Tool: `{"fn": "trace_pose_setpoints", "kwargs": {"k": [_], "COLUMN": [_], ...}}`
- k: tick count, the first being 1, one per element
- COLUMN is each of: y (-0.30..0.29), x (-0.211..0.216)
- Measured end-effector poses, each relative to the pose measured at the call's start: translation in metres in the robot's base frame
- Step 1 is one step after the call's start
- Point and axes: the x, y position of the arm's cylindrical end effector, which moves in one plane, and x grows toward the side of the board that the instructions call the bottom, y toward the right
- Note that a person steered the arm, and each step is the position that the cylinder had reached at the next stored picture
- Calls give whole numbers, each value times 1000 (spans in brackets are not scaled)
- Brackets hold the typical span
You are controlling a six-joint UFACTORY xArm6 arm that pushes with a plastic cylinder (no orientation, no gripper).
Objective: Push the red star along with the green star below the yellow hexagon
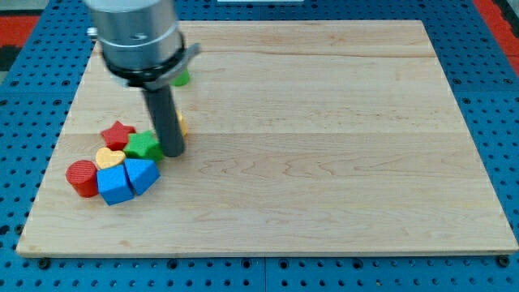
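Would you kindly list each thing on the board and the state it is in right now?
my tip: down on the board, right beside the green star
green star: flat, between red star and tip
red star: flat, at the cluster's top
yellow heart: flat, hemmed in by neighbours
red cylinder: lying at the cluster's left
blue blocks: two, side by side
yellow block: mostly hidden behind the rod
green block: partly hidden under the arm

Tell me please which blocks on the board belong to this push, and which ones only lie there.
Part of the job:
red star
green star, just left of my tip
yellow hexagon, mostly hidden behind the rod

Just lying about:
yellow heart
red cylinder
blue cube
blue block, shape unclear
green block, half hidden at the view's top
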Motion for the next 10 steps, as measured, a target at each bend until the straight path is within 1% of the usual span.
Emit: {"fn": "trace_pose_setpoints", "kwargs": {"k": [1, 2, 3, 4, 5, 7, 8, 9, 10], "y": [-5, -8, -23, -54, -50, 12, -44, -85, -112], "x": [-4, -31, -46, -65, -104, -172, -134, -67, -22]}}
